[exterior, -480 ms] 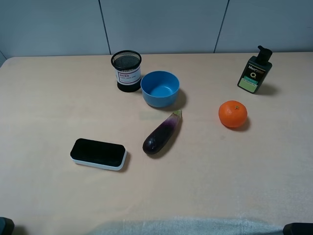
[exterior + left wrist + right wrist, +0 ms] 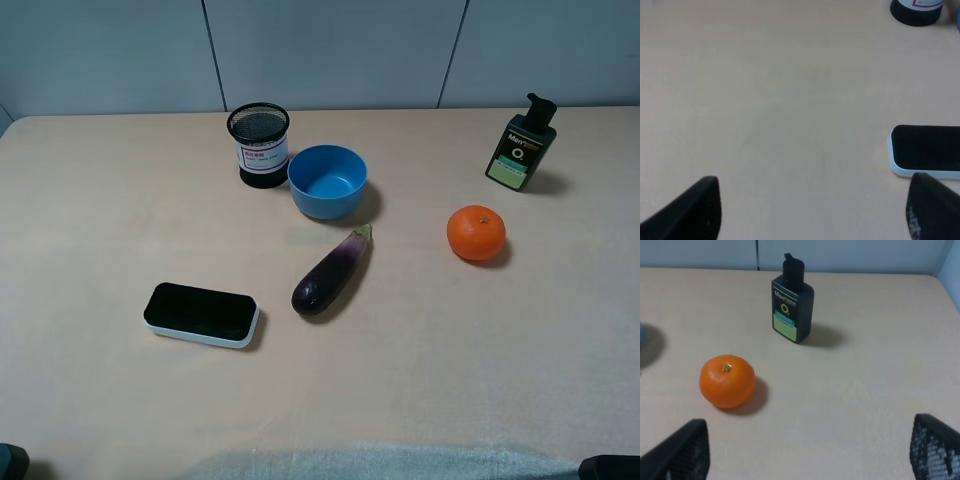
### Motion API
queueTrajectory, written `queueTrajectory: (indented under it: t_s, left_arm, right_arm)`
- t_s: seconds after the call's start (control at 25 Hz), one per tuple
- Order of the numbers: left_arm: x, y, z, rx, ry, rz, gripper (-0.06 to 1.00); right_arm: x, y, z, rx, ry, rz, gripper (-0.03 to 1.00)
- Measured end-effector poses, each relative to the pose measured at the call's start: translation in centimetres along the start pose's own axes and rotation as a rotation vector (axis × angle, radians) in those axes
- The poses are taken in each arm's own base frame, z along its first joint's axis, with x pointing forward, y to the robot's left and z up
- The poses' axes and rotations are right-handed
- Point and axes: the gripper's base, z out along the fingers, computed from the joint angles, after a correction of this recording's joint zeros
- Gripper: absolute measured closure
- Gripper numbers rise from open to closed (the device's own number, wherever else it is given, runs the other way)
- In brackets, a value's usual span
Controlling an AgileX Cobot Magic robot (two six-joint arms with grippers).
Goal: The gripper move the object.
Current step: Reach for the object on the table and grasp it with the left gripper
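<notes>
The dark-purple eggplant [image 2: 331, 275] lies on the table's middle, its greenish stem end toward the blue bowl [image 2: 327, 182]. It shows in neither wrist view. My left gripper [image 2: 812, 210] is open and empty, its fingertips [image 2: 695, 207] wide apart over bare table near the front left corner, with the eraser [image 2: 926, 150] ahead of one fingertip. My right gripper [image 2: 807, 452] is open and empty near the front right corner, its fingertips [image 2: 682, 450] wide apart. In the exterior high view only slivers of both arms show at the bottom corners.
A black-and-white eraser [image 2: 201, 314] lies left of the eggplant. A black mesh pen cup [image 2: 259, 145] stands beside the bowl. An orange [image 2: 476, 233] sits right of the eggplant; it also shows in the right wrist view [image 2: 727, 380]. A dark pump bottle [image 2: 519, 143] stands at the back right.
</notes>
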Motion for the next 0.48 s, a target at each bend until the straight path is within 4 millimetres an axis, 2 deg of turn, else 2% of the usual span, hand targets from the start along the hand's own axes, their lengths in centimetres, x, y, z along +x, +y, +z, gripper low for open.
queueTrajectory:
  t_s: [0.48]
  left_arm:
    - [0.0, 0.0, 0.0, 0.0, 0.0, 0.0, 0.19]
  right_arm:
    - [0.0, 0.0, 0.0, 0.0, 0.0, 0.0, 0.36]
